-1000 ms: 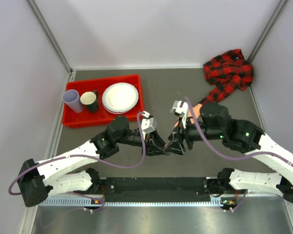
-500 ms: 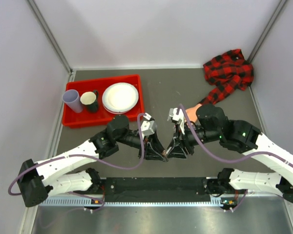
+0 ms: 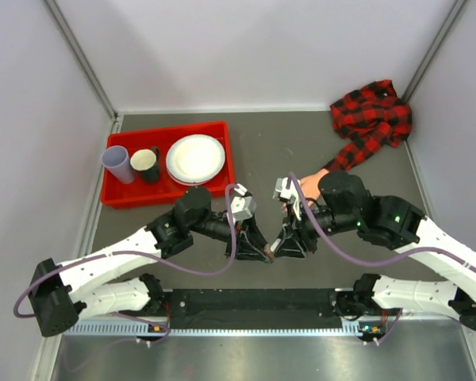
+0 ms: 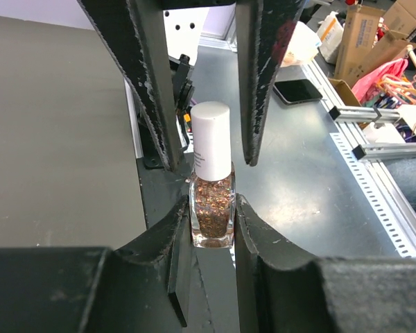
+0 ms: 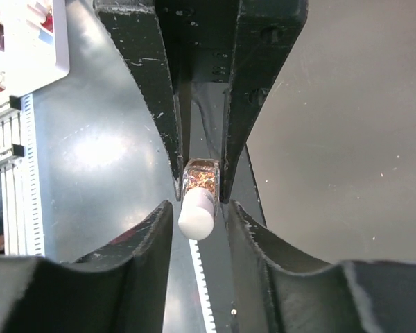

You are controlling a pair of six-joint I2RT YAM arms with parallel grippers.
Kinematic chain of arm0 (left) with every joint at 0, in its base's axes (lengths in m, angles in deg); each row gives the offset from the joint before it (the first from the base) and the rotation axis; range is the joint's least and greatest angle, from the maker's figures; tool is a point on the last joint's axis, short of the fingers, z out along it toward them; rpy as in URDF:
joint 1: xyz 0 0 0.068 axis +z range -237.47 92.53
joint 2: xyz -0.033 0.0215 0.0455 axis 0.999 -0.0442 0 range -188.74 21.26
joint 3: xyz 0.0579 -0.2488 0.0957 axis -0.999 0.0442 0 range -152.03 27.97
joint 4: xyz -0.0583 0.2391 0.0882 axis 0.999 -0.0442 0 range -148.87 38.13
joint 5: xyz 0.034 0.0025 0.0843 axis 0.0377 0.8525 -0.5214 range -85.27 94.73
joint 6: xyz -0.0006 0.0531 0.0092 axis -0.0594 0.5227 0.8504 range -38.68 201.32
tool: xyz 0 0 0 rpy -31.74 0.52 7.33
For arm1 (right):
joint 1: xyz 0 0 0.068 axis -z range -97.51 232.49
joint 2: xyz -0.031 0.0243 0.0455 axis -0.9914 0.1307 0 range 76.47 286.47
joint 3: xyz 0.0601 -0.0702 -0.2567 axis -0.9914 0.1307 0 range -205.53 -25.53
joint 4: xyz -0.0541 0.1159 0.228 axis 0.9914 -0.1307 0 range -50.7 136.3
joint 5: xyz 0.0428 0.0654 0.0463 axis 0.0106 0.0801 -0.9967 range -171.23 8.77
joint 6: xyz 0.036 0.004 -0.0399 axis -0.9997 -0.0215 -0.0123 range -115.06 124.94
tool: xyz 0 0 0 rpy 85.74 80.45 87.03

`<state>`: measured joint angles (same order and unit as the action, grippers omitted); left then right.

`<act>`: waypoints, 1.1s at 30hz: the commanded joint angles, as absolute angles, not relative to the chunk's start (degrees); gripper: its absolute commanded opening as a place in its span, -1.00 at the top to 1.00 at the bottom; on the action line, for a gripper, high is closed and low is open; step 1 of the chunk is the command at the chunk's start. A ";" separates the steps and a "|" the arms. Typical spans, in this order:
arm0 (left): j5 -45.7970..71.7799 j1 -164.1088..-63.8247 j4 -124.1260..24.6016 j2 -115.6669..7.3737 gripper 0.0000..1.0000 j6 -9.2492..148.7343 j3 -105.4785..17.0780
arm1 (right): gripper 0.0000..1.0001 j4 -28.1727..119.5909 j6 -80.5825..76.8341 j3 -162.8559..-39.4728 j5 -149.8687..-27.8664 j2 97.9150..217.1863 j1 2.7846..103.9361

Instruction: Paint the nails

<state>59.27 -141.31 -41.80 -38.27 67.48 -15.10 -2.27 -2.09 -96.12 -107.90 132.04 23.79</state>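
Observation:
A small clear polish bottle point(image 4: 212, 208) full of copper glitter, with a white cap point(image 4: 212, 142), is tilted well over toward my right gripper, and my left gripper point(image 4: 212, 205) is shut on its glass body. My right gripper point(image 5: 197, 208) faces it with its fingers on either side of the white cap point(image 5: 196, 215). It is open, with a thin gap showing on both sides of the cap. In the top view the two grippers meet nose to nose point(image 3: 271, 252) near the front edge. The peach mannequin hand point(image 3: 313, 181) is mostly hidden behind my right arm, its plaid sleeve point(image 3: 371, 119) trails to the back right, and the nails do not show.
A red tray point(image 3: 115, 194) at the back left holds a lilac cup point(image 3: 117, 163), a dark cup point(image 3: 146, 165) and a white plate point(image 3: 195, 158). A black rail point(image 3: 254, 305) runs along the near edge between the arm bases.
My right gripper has come down and nearer to the bottle, and its jaws have narrowed around the cap. The left gripper shifted slightly nearer with the bottle still held.

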 commanded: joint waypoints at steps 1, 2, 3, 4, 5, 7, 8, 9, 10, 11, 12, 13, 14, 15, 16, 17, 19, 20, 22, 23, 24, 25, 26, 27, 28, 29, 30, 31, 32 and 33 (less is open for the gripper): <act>60.28 -141.34 -40.35 -38.77 1.00 68.93 -17.38 | 0.22 -2.65 -1.65 -99.53 -107.07 131.66 24.22; 60.36 -141.34 -40.27 -38.86 1.00 68.84 -17.38 | 0.21 -2.82 -1.48 -99.88 -106.98 131.58 24.22; 60.45 -141.34 -40.26 -38.94 1.00 68.93 -17.30 | 0.21 -2.91 -1.48 -100.06 -106.63 131.66 24.22; 60.28 -141.34 -40.44 -39.03 1.00 68.93 -17.29 | 0.21 -3.09 -1.39 -100.15 -106.63 131.67 24.22; 60.36 -141.34 -40.44 -39.12 1.00 68.93 -17.29 | 0.20 -3.18 -1.30 -100.32 -106.71 131.75 24.22; 60.63 -141.34 -40.44 -39.12 1.00 69.02 -17.29 | 0.17 -3.09 -1.30 -100.24 -107.15 131.84 24.22; 60.63 -141.34 -40.53 -39.21 1.00 69.10 -17.47 | 0.16 -3.18 -1.21 -100.24 -107.24 132.02 24.22; 60.54 -141.34 -40.70 -39.30 1.00 69.11 -17.56 | 0.17 -3.09 -1.21 -100.15 -107.24 132.02 24.22; 60.19 -141.34 -40.88 -39.21 1.00 69.37 -17.56 | 0.19 -3.09 -1.21 -100.06 -107.42 132.19 24.22; 59.84 -141.34 -40.88 -39.21 1.00 69.46 -17.56 | 0.22 -3.35 -0.95 -100.15 -107.85 132.45 24.22; 59.40 -141.34 -40.97 -39.04 1.00 69.54 -17.56 | 0.30 -3.44 -0.95 -100.06 -108.12 132.72 24.22; 58.96 -141.34 -41.14 -38.86 1.00 69.72 -17.65 | 0.37 -3.35 -1.04 -99.89 -108.30 132.81 24.22; 57.48 -141.34 -41.40 -38.68 1.00 69.98 -17.82 | 0.51 -3.01 -1.21 -99.54 -108.30 132.81 24.22; 55.64 -141.34 -41.84 -38.59 1.00 70.33 -18.00 | 0.79 -2.83 -1.39 -99.36 -108.12 132.89 24.22; 53.70 -141.34 -43.06 -38.07 1.00 71.29 -18.17 | 0.96 -2.74 -1.47 -99.18 -107.77 133.16 24.22; 46.99 -141.26 -43.69 -37.72 1.00 71.82 -18.43 | 1.00 -2.56 -2.00 -99.01 -106.73 133.42 24.22; 39.31 -141.34 -45.00 -36.67 1.00 73.66 -18.44 | 1.00 -1.60 -3.84 -98.48 -104.79 134.21 24.22; 33.88 -141.34 -45.62 -36.40 1.00 74.37 -18.79 | 1.00 -0.55 -6.98 -97.17 -102.17 134.39 24.22; 19.37 -141.34 -44.49 -36.13 1.00 76.48 -18.79 | 1.00 4.63 -12.26 -95.06 -99.00 135.18 24.22; 14.80 -141.43 -43.53 -36.13 1.00 76.84 -18.53 | 1.00 6.21 -20.29 -92.79 -93.15 135.53 24.13; 5.70 -141.43 -42.56 -36.22 1.00 77.10 -18.26 | 1.00 6.49 -25.42 -91.98 -88.05 135.97 23.61; 2.39 -141.43 -41.24 -36.66 1.00 77.71 -18.00 | 1.00 5.01 -31.47 -91.19 -81.64 136.32 23.08; 0.79 -141.43 -38.53 -37.10 1.00 78.59 -17.39 | 1.00 4.39 -42.32 -90.49 -72.01 136.76 22.29; -1.75 -141.43 -36.77 -37.45 1.00 79.12 -16.95 | 1.00 4.47 -46.26 -89.96 -68.00 136.76 19.76; -2.47 -141.52 -35.10 -38.32 1.00 79.12 -15.99 | 1.00 4.21 -53.26 -90.13 -63.87 136.94 18.60; -2.56 -141.52 -31.60 -38.77 1.00 79.04 -15.37 | 1.00 4.99 -54.29 -90.30 -59.74 137.72 17.81; -1.61 -141.52 -30.52 -39.55 1.00 78.60 -15.01 | 1.00 3.95 -55.34 -90.91 -58.65 138.34 17.45; -0.64 -141.52 -29.90 -39.91 1.00 78.16 -14.66 | 1.00 3.59 -56.14 -92.66 -56.99 138.95 17.27; 0.50 -141.52 -29.55 -40.17 1.00 77.72 -14.75 | 1.00 3.50 -55.62 -93.55 -56.79 139.83 17.27; 1.82 -141.52 -29.63 -40.52 1.00 77.11 -14.66 | 1.00 3.24 -54.92 -94.34 -56.71 140.27 17.27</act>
